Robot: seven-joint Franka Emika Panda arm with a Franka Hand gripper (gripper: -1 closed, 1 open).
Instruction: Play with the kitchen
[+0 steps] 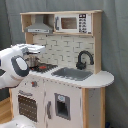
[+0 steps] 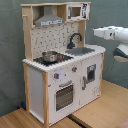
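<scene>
While the arm [image 2: 112, 34] hangs clear beside the kitchen [image 2: 60, 65] counter's rounded edge, I cannot tell the claw's state.

The white arm [image 1: 15, 67] entered from the first exterior view's left, its forearm raised and extended roughly level. In the second exterior view it [image 2: 112, 34] reached in from the second exterior view's right, held horizontally in the air.
</scene>
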